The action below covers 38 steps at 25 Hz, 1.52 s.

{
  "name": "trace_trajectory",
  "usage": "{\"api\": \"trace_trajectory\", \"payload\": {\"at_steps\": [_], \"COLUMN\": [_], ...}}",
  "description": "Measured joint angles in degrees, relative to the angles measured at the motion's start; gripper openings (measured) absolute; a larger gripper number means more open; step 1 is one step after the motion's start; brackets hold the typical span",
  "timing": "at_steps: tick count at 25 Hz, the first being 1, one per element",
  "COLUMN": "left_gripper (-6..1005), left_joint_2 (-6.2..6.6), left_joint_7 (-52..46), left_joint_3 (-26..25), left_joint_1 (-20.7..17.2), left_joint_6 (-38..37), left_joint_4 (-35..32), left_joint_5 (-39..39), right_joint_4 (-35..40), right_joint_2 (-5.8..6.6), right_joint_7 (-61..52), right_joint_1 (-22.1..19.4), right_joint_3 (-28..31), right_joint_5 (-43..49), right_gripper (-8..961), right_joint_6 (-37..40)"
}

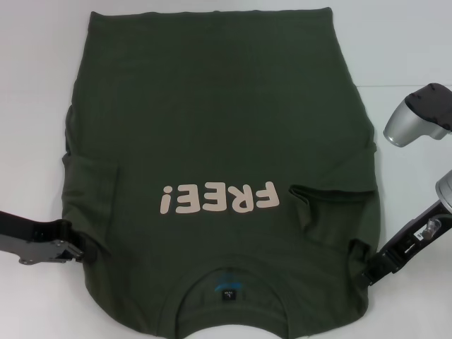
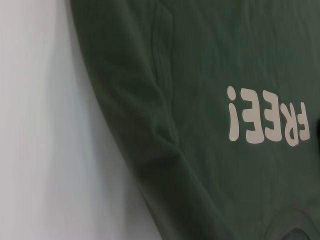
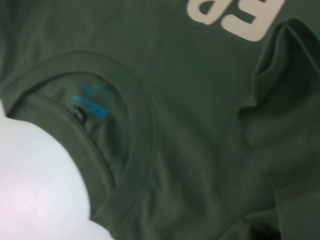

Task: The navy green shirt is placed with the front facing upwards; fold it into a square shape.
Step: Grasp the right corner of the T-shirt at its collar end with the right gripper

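You have the navy green shirt (image 1: 219, 134) lying front-up on the white table (image 1: 35, 85), its collar (image 1: 229, 279) at the near edge and its hem toward the far edge. The pale "FREE!" print (image 1: 217, 198) faces up and reads upside down from the head view. Both sleeves are already folded in over the body: the left sleeve (image 1: 88, 187) lies flat along the shirt's left side, and the right sleeve (image 1: 335, 205) sits bunched in a raised fold by the print's right end. Inside the collar you can see a small tag (image 1: 227, 294) with a blue mark above it.

Your left gripper (image 1: 79, 239) reaches in low from the table's left edge and meets the shirt at its left shoulder; its jaws look closed on the fabric edge, though the cloth hides the tips, so take that as likely. Your right gripper (image 1: 361, 260) comes in slanted from the right edge and touches the right shoulder; whether its jaws are pinching the cloth I cannot tell.
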State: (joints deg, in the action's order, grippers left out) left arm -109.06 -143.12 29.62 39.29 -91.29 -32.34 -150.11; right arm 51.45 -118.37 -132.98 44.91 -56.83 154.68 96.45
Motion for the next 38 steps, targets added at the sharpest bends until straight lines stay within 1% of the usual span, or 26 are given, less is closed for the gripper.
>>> {"api": "trace_trajectory", "payload": {"at_steps": [3, 10, 16, 24, 27, 31, 35, 38], "left_gripper": [49, 49, 50, 50, 51, 51, 51, 51], "left_joint_2": [-0.01, -0.02, -0.02, -0.05, -0.17, -0.35, -0.53, -0.7], "left_joint_7": [0.0, 0.1, 0.3, 0.6, 0.6, 0.6, 0.6, 0.7], "left_joint_3": [0.0, 0.0, 0.0, 0.0, 0.0, 0.0, 0.0, 0.2], "left_joint_1": [0.0, 0.3, 0.3, 0.5, 0.5, 0.5, 0.9, 1.0], "left_joint_6": [0.0, 0.2, 0.2, 0.2, 0.2, 0.1, -0.2, -0.1], "left_joint_4": [0.0, 0.0, 0.0, 0.0, 0.0, 0.0, 0.0, 0.0], "left_joint_5": [0.0, 0.1, 0.1, 0.7, 0.7, 0.8, 1.1, 1.5], "right_joint_4": [0.0, -0.2, -0.8, -0.9, -0.9, -0.9, -0.3, -0.1], "right_joint_2": [0.31, 1.52, 2.6, 3.85, 4.69, 5.72, 6.13, 6.32], "right_joint_7": [0.0, -1.1, -2.9, -5.1, -5.8, -6.9, -8.2, -8.8], "right_joint_1": [-0.1, -0.4, -1.5, -2.6, -2.9, -3.6, -5.1, -6.3], "right_joint_3": [0.7, 6.4, 7.0, 8.3, 9.4, 12.3, 12.9, 13.0], "right_joint_5": [-1.6, -2.5, -1.1, -0.3, -0.3, -0.2, -0.2, 0.3], "right_gripper": [560, 561, 561, 561, 561, 561, 562, 562], "right_joint_6": [1.1, 2.0, 1.2, -1.8, -1.9, 0.5, 3.6, 4.1]}}
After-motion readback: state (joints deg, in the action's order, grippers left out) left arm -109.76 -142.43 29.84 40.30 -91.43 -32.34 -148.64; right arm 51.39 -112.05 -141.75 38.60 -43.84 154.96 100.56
